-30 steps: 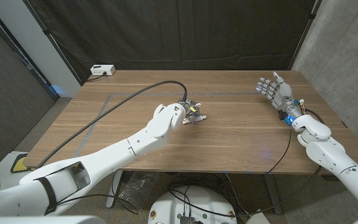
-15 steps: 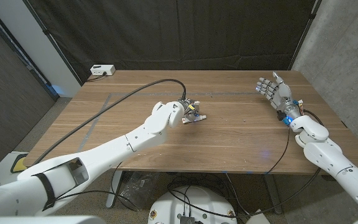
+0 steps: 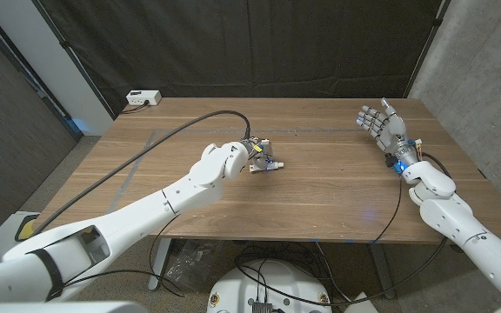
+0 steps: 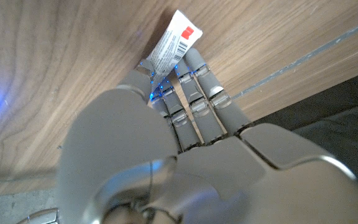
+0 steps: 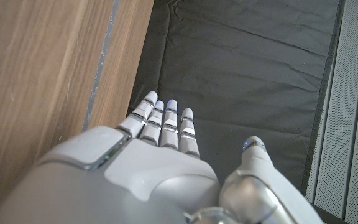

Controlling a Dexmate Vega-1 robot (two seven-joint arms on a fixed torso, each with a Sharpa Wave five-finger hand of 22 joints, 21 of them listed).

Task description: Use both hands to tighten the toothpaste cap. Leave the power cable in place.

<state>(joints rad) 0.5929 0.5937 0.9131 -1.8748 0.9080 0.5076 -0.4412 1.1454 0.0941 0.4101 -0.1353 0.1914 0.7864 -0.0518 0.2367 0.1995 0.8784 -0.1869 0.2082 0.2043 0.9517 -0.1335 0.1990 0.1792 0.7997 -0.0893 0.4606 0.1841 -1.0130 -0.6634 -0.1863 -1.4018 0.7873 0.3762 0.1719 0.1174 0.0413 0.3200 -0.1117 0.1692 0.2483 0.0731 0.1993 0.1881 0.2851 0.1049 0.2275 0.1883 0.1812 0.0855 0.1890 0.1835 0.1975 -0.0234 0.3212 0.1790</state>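
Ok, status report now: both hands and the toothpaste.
Left hand over the toothpaste tube, fingers on it, grip unclear. Right hand open, raised at the table's right end. Black cable runs behind the left hand, not blocking.

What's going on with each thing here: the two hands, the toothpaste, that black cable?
Left hand: fingers closed around the toothpaste tube.
Toothpaste tube: on the table, held; cap hidden.
Right hand: raised, fingers spread, holding nothing.
Power cable: arching over the table from the left wrist.
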